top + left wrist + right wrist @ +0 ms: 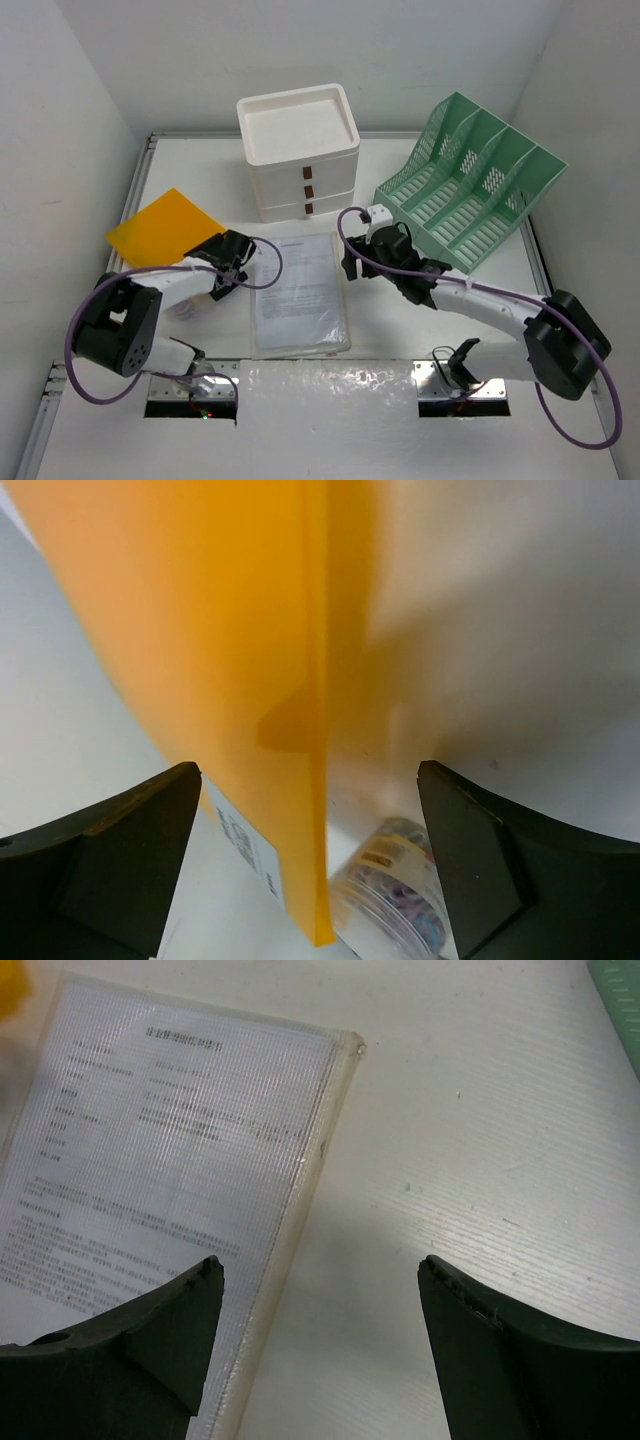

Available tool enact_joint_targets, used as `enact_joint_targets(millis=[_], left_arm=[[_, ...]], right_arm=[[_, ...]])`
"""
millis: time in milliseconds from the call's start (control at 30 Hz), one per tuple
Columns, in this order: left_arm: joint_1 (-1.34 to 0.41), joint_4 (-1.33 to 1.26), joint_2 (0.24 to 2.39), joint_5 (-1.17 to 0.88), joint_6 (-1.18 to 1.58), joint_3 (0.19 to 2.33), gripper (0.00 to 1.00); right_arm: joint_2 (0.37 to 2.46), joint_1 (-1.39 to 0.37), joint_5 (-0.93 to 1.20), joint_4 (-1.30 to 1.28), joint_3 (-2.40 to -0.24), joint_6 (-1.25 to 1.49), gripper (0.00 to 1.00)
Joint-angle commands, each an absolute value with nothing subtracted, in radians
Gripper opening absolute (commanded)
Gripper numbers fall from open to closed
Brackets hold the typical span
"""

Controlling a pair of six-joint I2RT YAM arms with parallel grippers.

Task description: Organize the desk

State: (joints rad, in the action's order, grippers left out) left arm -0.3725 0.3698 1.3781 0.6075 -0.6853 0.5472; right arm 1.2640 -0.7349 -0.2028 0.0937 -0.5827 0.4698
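White desk [195,172] lies just beneath 2 claws, left gripper [308,772] and right gripper [320,1262], both spread apart.

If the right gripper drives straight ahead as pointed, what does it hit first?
Probably bare desk beside the clear document sleeve; one finger of the right gripper may clip its edge.

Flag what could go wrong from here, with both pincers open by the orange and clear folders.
1. The left pincer straddles the edge of the thin orange plastic folder; the small clear round jar sits by that edge, so closing or lifting could knock it.
2. The right pincer hovers at the edge of the clear plastic document sleeve, lying flat on the white desk; it may shove the sleeve or scrape the desk instead of gripping.
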Motion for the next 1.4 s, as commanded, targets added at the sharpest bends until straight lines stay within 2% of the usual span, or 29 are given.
enact_joint_targets(millis=[0,67,133,167,200,233,367,400,467,700,833,900,933,1033,1067,1133,1267,1367], left_arm=[[-0.377,0.207,1.382,0.649,-0.722,0.554,0.87],[-0.377,0.174,1.388,0.640,-0.733,0.552,0.84],[-0.376,0.141,1.400,0.646,-0.752,0.552,0.72],[-0.374,0.118,1.413,0.649,-0.759,0.551,0.65],[-0.373,0.107,1.417,0.649,-0.775,0.551,0.50],[-0.370,0.088,1.423,0.646,-0.781,0.552,0.41],[-0.341,0.075,1.463,0.609,-0.804,0.581,0.24],[-0.339,0.072,1.473,0.606,-0.811,0.589,0.12],[-0.336,0.045,1.509,0.604,-0.828,0.612,0.00],[-0.331,-0.057,1.597,0.607,-0.865,0.727,0.00],[-0.330,-0.029,1.647,0.588,-0.865,0.807,0.00],[-0.330,0.070,1.663,0.569,-0.850,0.837,0.10],[-0.331,0.116,1.660,0.539,-0.835,0.844,0.28],[-0.336,0.303,1.615,0.477,-0.822,0.839,0.57],[-0.336,0.342,1.596,0.460,-0.825,0.836,0.62],[-0.336,0.454,1.531,0.408,-0.841,0.827,0.69],[-0.336,0.700,1.401,0.258,-0.850,0.891,0.72],[-0.336,0.915,1.300,0.033,-0.853,1.106,0.72]], right_arm=[[1.233,-0.742,-0.239,0.058,-0.637,0.491,0.76],[1.230,-0.747,-0.253,0.048,-0.647,0.491,0.76],[1.226,-0.750,-0.270,0.032,-0.655,0.491,0.76],[1.224,-0.752,-0.271,0.028,-0.657,0.491,0.76],[1.220,-0.752,-0.276,0.028,-0.657,0.492,0.76],[1.213,-0.752,-0.281,0.028,-0.657,0.494,0.76],[1.198,-0.753,-0.287,0.026,-0.652,0.494,0.75],[1.195,-0.755,-0.288,0.026,-0.652,0.492,0.75],[1.190,-0.755,-0.299,0.034,-0.647,0.495,0.75],[1.190,-0.755,-0.287,0.052,-0.641,0.494,0.75],[1.189,-0.756,-0.293,0.078,-0.632,0.502,0.75],[1.203,-0.756,-0.275,0.100,-0.634,0.503,0.75],[1.210,-0.756,-0.273,0.106,-0.638,0.506,0.75],[1.244,-0.755,-0.270,0.126,-0.660,0.506,0.75],[1.252,-0.755,-0.271,0.139,-0.663,0.505,0.75],[1.276,-0.755,-0.276,0.190,-0.670,0.497,0.76],[1.330,-0.755,-0.301,0.311,-0.693,0.477,0.75],[1.383,-0.758,-0.339,0.461,-0.689,0.443,0.74]])
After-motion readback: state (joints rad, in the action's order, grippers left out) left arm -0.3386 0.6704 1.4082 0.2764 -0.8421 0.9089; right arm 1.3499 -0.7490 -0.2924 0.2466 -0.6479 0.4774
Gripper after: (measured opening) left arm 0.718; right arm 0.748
